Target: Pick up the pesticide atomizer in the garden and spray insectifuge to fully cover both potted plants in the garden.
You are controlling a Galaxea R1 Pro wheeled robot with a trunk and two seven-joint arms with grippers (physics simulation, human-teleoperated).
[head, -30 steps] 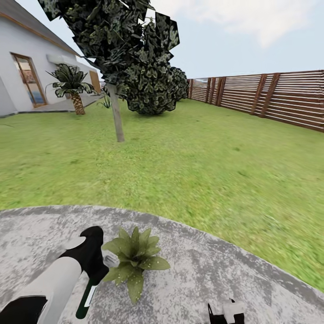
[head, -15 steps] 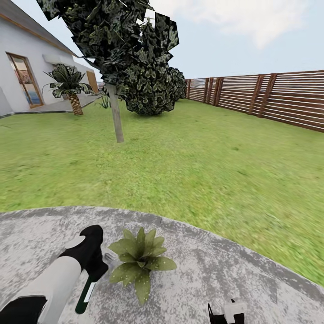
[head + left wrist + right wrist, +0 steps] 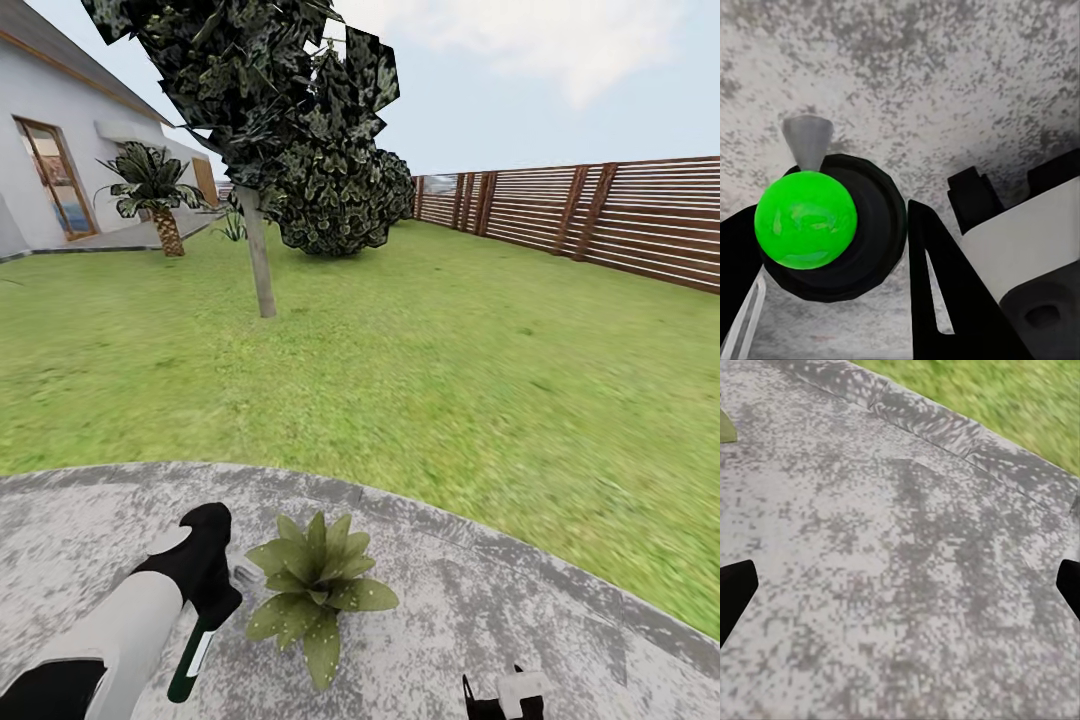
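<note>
Fingers (image 3: 945, 300) of the left gripper (image 3: 832, 300) are dark and closed around the pesticide atomizer (image 3: 832, 225), whose black round body carries a bright green ball and a small grey cone nozzle, seen from above over speckled paving. In the right wrist view, black fingertips (image 3: 735, 592) show at both edges, spread wide apart over bare stone. From the head camera, the garden's lawn (image 3: 450, 370) stretches to a brown slatted fence (image 3: 620, 215), a white house (image 3: 60, 150), a dark leafy tree (image 3: 260, 110) and a palm (image 3: 155, 195). Nearer lies the grey round patio (image 3: 480, 610). On it the left arm (image 3: 130, 630) reaches down just beside a potted plant (image 3: 318, 590), a green pointed rosette.
</note>
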